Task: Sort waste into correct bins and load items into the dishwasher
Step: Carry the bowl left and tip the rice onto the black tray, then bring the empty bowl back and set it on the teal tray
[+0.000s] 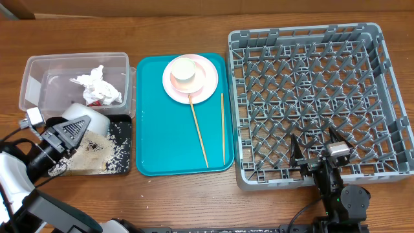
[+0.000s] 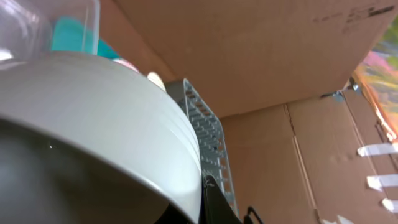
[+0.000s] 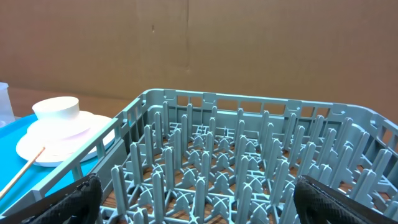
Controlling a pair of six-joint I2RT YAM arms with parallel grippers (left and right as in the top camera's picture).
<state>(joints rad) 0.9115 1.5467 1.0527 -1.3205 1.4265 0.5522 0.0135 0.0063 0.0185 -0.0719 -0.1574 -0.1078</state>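
Biggest thing first: the grey dish rack [image 1: 310, 84] sits empty on the right. My right gripper [image 1: 315, 145] hovers over its near edge with the jaws spread wide and nothing in them. I'd say it's just parked there, ready to take dishes.

The teal tray [image 1: 155, 136] in the middle is the staging spot for everything unsorted. The clear tub [image 1: 32, 77] at back left has the trash, and the black tray [image 1: 131, 145] in front of it gets the food.

My left gripper [image 1: 76, 128] is clamped tight on the rim of a white bowl [image 1: 90, 115], tipped over the black tray. That tilt looks meant to shake leftovers out before racking.

The pink plate [image 1: 204, 84] sits on the teal tray with the white cup [image 1: 184, 70] on top. The crumpled napkin [image 1: 97, 87] is in the tub. Two chopsticks [image 1: 198, 133] lie loose on the teal tray, and rice scraps [image 1: 119, 152] speckle the black tray.
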